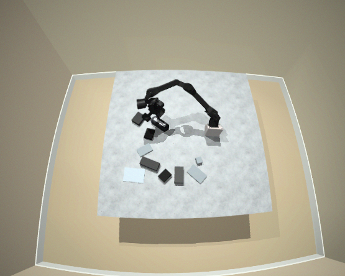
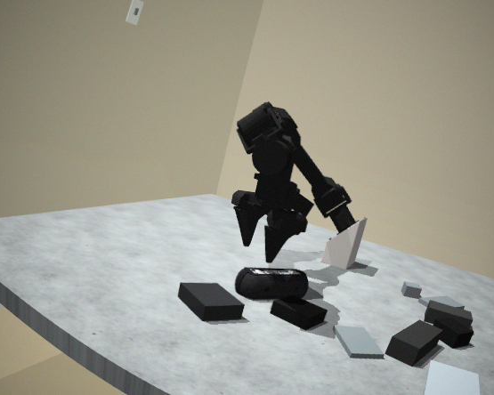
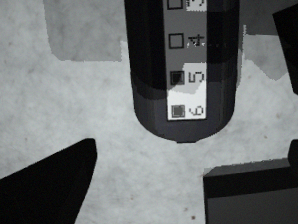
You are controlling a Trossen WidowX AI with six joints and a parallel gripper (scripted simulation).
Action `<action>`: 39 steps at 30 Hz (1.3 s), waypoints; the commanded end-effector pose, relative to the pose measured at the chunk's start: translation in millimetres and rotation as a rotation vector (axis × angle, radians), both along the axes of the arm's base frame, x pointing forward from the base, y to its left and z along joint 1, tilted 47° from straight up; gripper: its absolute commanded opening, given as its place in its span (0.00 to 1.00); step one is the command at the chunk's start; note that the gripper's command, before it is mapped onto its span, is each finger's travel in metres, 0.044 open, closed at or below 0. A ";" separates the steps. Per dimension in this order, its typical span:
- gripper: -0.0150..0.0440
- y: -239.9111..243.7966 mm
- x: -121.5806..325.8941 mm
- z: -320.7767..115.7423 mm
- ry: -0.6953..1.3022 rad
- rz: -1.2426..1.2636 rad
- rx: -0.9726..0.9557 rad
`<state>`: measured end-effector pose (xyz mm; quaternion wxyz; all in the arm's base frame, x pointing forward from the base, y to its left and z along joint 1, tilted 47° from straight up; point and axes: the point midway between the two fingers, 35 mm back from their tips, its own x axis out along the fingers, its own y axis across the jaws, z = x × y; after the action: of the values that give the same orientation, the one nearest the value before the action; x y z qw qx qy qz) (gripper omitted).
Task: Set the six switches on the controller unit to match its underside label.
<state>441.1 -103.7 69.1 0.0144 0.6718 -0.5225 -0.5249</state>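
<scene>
The dark controller unit (image 1: 165,127) (image 2: 271,286) (image 3: 145,65) lies upside down on the bench, with its rounded body under the gripper and its label (image 3: 201,114) facing up. In the wrist view squares 3 and 4 are empty, and 5 and 6 are filled; squares 1 and 2 are out of that view. The rocker switches are hidden underneath. My gripper (image 2: 258,253) (image 3: 193,148) is open and empty, above and beyond the unit in the exterior view. In the wrist view its fingers stand wide apart, by the unit's square-6 end.
A dark grey block (image 1: 138,119) (image 2: 211,300) (image 3: 250,200) and a black block (image 1: 149,133) (image 2: 299,311) (image 3: 289,50) lie close to the unit. Farther off lie a pale plate (image 1: 145,150) (image 2: 358,342), a long dark block (image 1: 150,163) and several other parts.
</scene>
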 end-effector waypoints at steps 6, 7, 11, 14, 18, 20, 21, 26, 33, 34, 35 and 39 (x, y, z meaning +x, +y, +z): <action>1.00 -10.7 -0.4 -10.4 0.014 0.008 -0.004; 1.00 -11.9 -0.4 -11.5 0.014 0.009 -0.005; 1.00 -16.7 -0.7 -16.0 0.016 0.012 -0.005; 1.00 -20.3 -1.0 -19.3 0.017 0.014 -0.006; 1.00 -25.2 -1.6 -23.7 0.019 0.017 -0.007; 1.00 -27.6 -1.9 -25.9 0.020 0.018 -0.008; 1.00 -28.8 -2.1 -27.0 0.021 0.019 -0.008; 1.00 -34.8 -3.1 -32.4 0.023 0.022 -0.010; 1.00 -43.2 -4.9 -39.9 0.027 0.026 -0.013; 1.00 -44.2 -5.2 -40.7 0.027 0.027 -0.013; 1.00 -44.8 -5.3 -41.2 0.028 0.027 -0.013; 0.87 -45.0 -5.4 -41.4 0.028 0.027 -0.013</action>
<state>436.6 -146.9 28.1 0.0305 0.6722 -0.5162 -0.5298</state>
